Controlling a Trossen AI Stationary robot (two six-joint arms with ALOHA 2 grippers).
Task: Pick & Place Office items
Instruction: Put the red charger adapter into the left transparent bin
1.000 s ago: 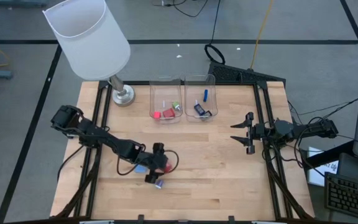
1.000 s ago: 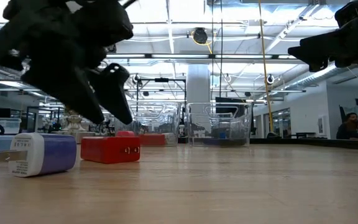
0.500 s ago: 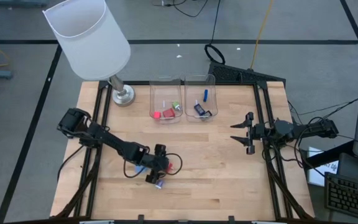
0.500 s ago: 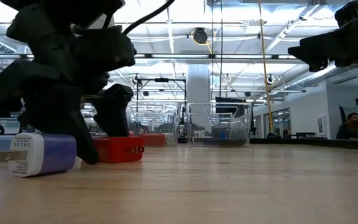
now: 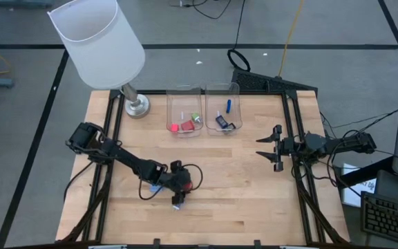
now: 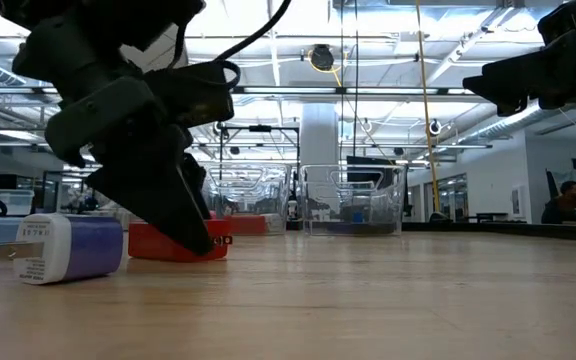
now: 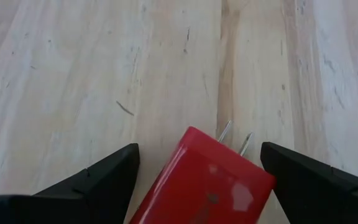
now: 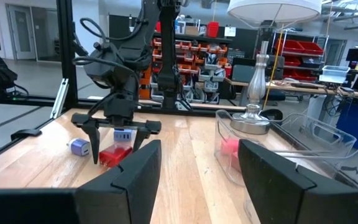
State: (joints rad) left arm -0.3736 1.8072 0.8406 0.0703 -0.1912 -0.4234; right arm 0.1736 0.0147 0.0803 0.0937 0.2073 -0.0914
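Blue-and-white plug adapter (image 6: 58,248) just beside red adapter (image 7: 204,180), between left fingers (image 7: 98,180).

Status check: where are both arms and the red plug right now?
Left gripper down at the table, jaws open astride the small red plug adapter, not closed. Right gripper idle at the right edge, jaws open. Purple plug adapter beside it, clear of the jaws.

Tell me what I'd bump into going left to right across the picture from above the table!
Lamp base → left gripper with open jaws over the red charger → left clear bin → right clear bin → right gripper, waiting near the table's right edge.
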